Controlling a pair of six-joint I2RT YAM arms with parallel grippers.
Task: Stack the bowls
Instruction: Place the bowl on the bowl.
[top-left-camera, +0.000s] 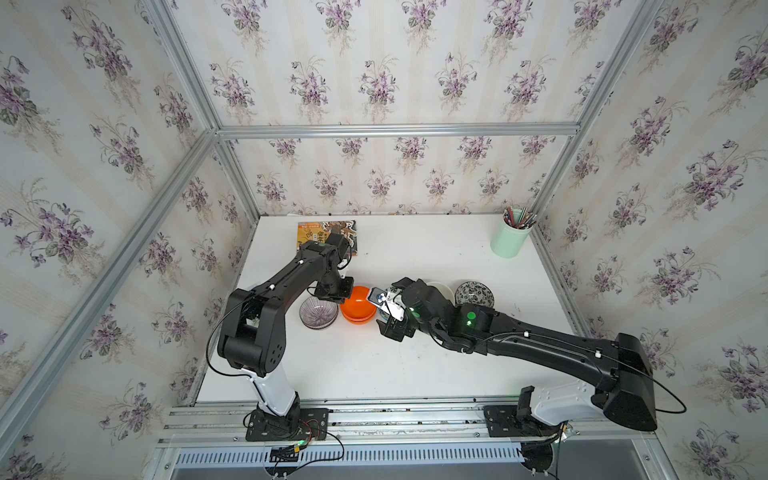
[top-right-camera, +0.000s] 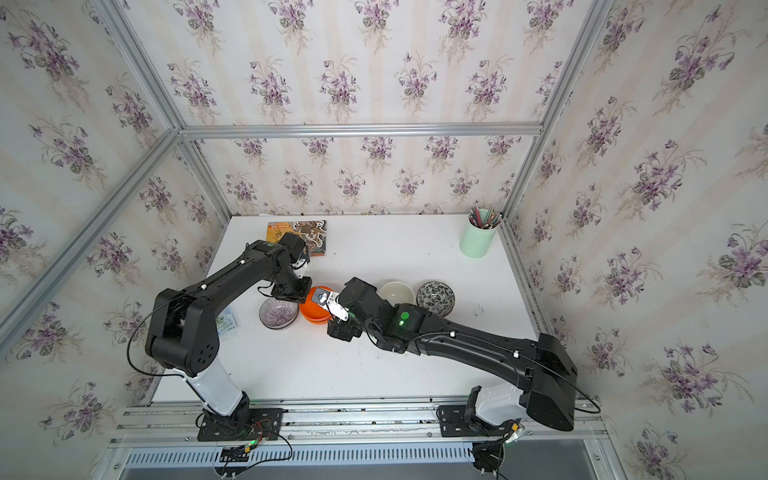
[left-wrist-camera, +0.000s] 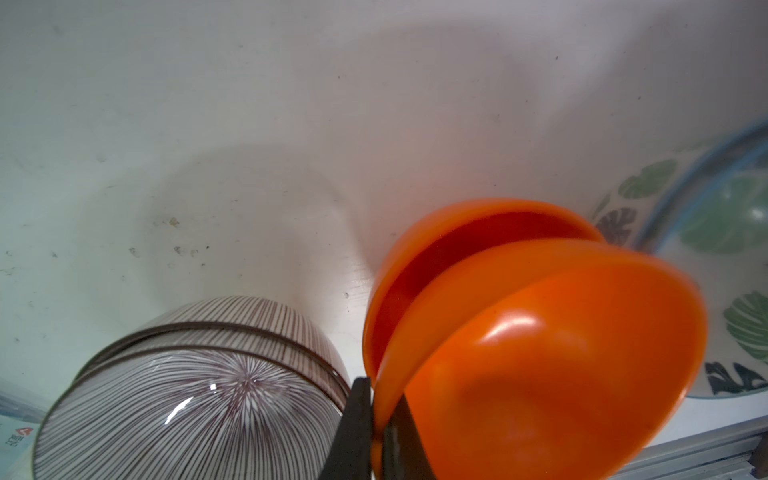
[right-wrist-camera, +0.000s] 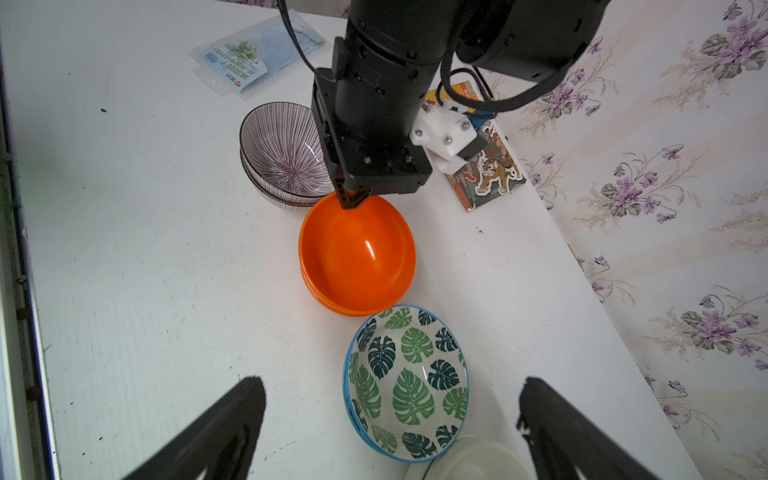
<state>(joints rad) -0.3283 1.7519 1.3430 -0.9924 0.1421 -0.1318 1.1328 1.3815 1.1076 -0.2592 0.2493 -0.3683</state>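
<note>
On the white bench (top-left-camera: 374, 365), the purple striped bowls (top-left-camera: 318, 312) stand furthest left in the row, one nested in the other, with the two orange ones just beside them. The left end effector (left-wrist-camera: 379, 399) is pinched narrow on the left rim of the upper orange bowl (left-wrist-camera: 552, 357), toward the back, one finger inside and one outside, the outer one down in the slim gap next to the purple pair. In the left wrist view that bowl sits askew on the lower orange bowl (left-wrist-camera: 436, 253), whose inside shows past it, so the pair does not look fully seated. Trouble could start here: if the grip opens while the bowl is off-centre, it may rock or slide rather than settle. Any sideways pull could also drag both orange bowls or knock the purple pair. Next to the right, hidden under the arm in both top views, lies the green leaf bowl (right-wrist-camera: 411, 395), very close to the orange stack. The right end effector (right-wrist-camera: 392, 382) hangs above it, spread wide and holding nothing. A descent there risks a finger clipping the orange stack or the cream-white bowl (top-right-camera: 397, 293) just beyond, and the two wrists are near enough to collide. Furthest right sits the black-and-white floral bowl (top-left-camera: 474, 294), with no end effector near it.
</note>
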